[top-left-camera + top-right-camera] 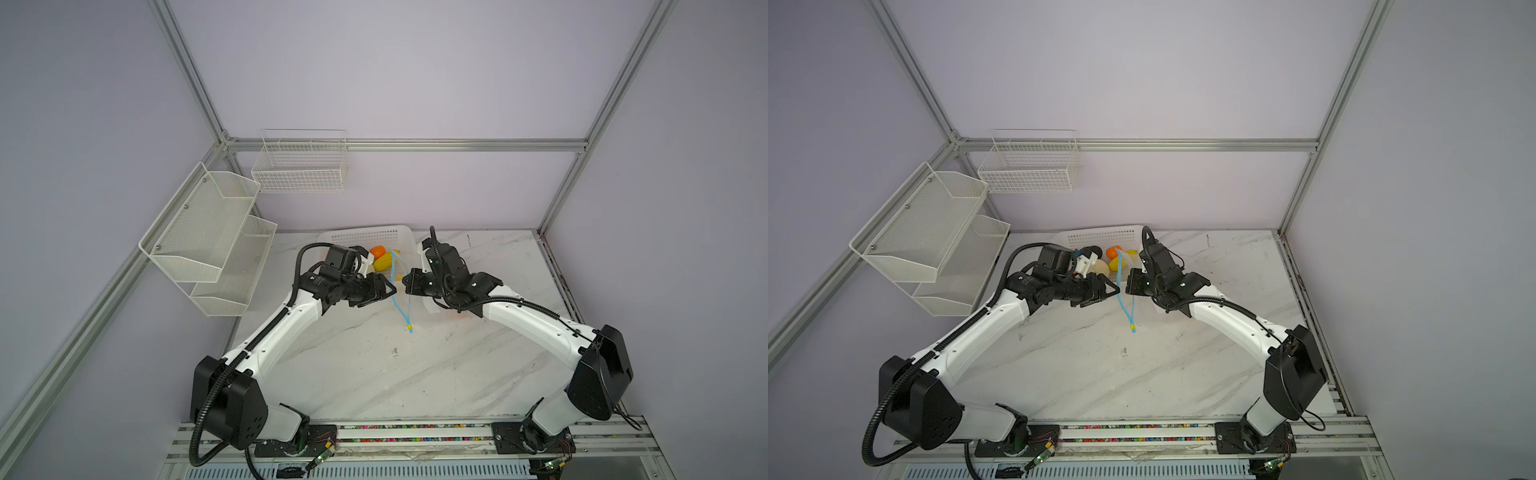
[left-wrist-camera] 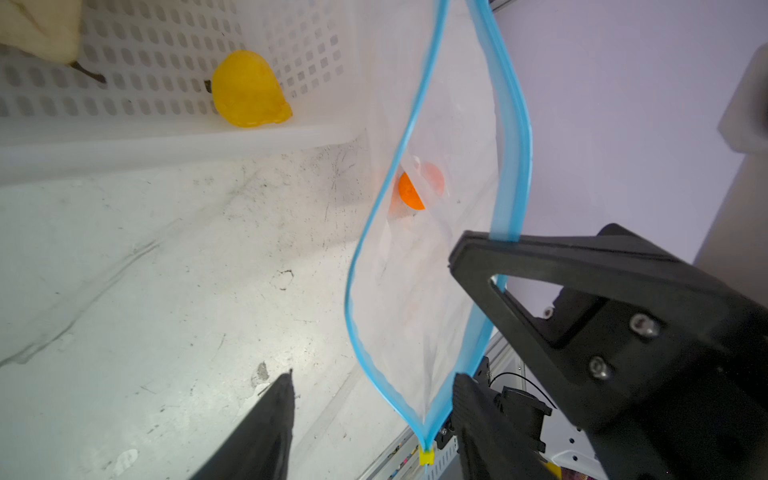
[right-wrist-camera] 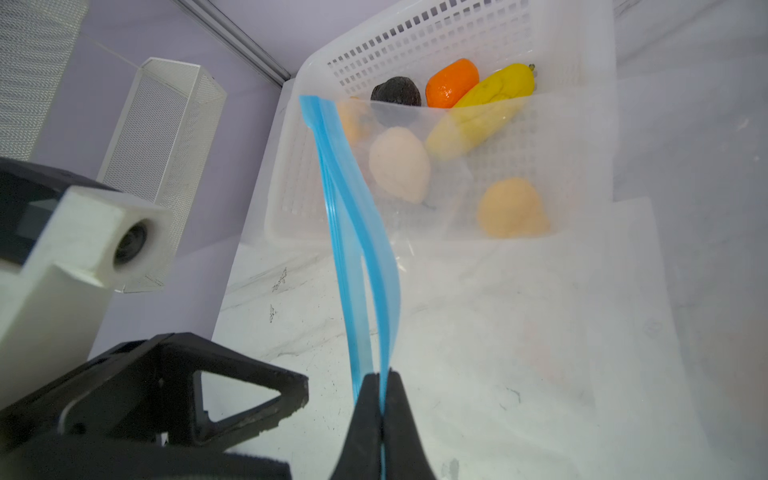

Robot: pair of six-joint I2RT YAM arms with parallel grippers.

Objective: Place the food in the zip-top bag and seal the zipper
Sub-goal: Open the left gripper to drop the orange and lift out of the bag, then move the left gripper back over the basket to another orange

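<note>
I hold one lip of the zipper (image 3: 353, 249) clamped in the right end effector (image 3: 380, 376) so the zip-top bag (image 2: 436, 291) gapes on the desk (image 1: 374, 374) beside the basket (image 3: 415, 41) of food (image 3: 451, 87), left end effector (image 2: 372, 376) open at its mouth.

I'm looking at my left arm (image 1: 299, 324) and right arm (image 1: 528, 328): white shells with chunky black joint housings (image 1: 232, 403). Black corrugated conduit (image 1: 270, 328) runs along each. The left gripper (image 2: 372, 313) shows black triangular fingers (image 2: 582, 266), two silver screws (image 2: 644, 325) and a white camera block (image 3: 83, 232).
</note>
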